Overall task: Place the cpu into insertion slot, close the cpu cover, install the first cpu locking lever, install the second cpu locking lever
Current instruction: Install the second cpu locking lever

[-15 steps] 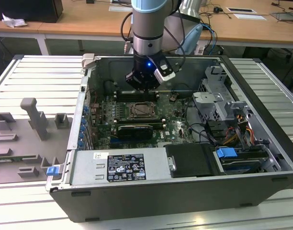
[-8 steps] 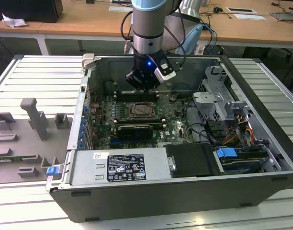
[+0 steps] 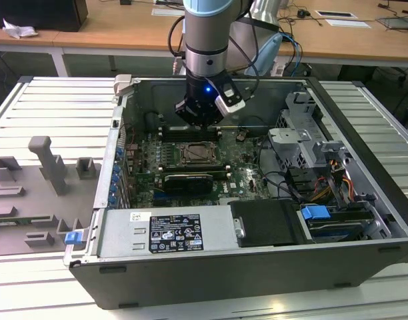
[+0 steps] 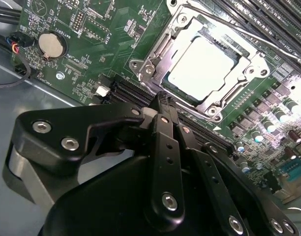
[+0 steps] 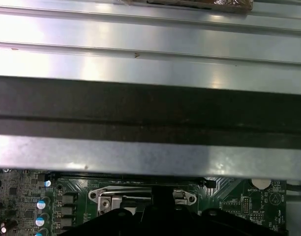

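My exterior view looks down into the open computer case point(image 3: 364, 200); both wrist views sit close over its green board point(image 4: 91, 49), sharing the socket point(image 4: 202, 69).

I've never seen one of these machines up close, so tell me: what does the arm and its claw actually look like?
The arm is a thick silver-grey tube with a pale blue cap at its joint and black cables looping beside it. Its wrist carries a small blue light and a white-and-black box. The gripper is black, built from flat linked bars held by shiny silver screws.

In the first wrist view the gripper point(image 5: 160, 216) hides the near part of the socket point(image 5: 140, 199). In the exterior view, the chip cannot be made out inside the socket point(image 3: 197, 155).
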You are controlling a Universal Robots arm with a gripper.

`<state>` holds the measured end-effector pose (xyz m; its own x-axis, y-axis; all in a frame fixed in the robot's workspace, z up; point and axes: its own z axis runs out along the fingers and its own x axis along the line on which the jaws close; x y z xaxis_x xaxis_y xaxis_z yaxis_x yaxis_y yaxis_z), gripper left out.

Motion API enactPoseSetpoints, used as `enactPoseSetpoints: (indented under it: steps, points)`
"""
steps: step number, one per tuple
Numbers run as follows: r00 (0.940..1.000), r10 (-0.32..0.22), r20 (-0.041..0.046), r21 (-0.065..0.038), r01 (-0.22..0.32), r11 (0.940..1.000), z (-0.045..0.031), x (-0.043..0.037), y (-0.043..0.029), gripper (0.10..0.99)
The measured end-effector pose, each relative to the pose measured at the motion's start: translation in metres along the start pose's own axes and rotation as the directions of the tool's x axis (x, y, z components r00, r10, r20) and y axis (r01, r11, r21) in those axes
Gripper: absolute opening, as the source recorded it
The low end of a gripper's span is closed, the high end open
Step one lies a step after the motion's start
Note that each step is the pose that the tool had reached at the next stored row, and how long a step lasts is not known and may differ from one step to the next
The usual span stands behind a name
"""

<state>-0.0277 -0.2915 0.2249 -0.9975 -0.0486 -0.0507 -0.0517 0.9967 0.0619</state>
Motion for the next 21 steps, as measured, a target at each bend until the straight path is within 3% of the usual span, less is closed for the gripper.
enactPoseSetpoints:
  steps: [15,21]
  points:
    - [1.0000,0.000,0.0001,0.000,0.000,1.0000,-0.0003,0.0001,-0.0050,0.106]
    - [1.0000,0.000,0.0000,0.000,0.000,1.0000,-0.0037,0.0000,-0.0050,0.106]
